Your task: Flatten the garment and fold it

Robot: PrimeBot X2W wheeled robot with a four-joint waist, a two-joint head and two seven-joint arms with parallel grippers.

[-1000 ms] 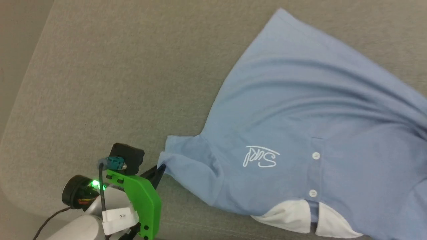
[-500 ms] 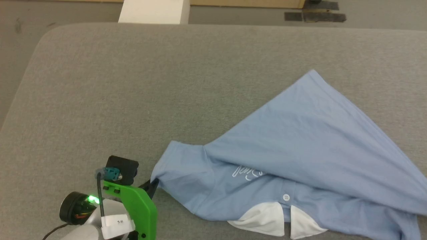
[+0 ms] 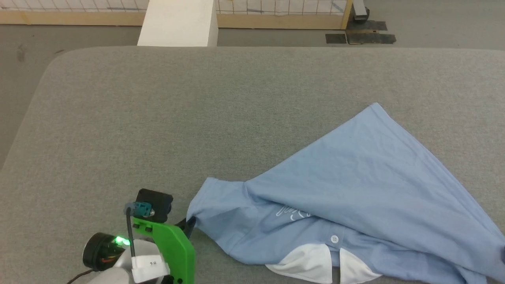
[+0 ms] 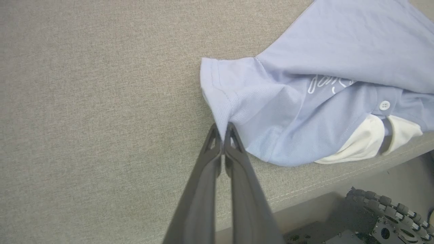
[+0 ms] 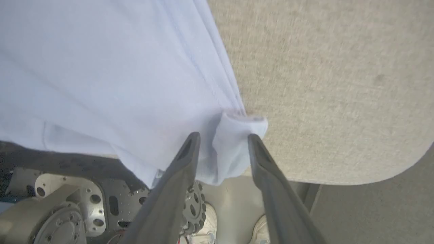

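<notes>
The left gripper (image 4: pixel 222 130) pinches the shirt (image 3: pixel 355 177) by its sleeve (image 4: pixel 234 91); the shirt lies rightward toward the right gripper (image 5: pixel 222 136), which stands wide.

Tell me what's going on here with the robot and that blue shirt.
A robot is working on a light blue shirt that lies rumpled on a grey padded surface. Its left end effector is shut on the edge of one sleeve. Its right end effector is open, with a bunch of the shirt's fabric between its fingers. Part of the shirt lies over its logo, so it is not flat yet.
</notes>
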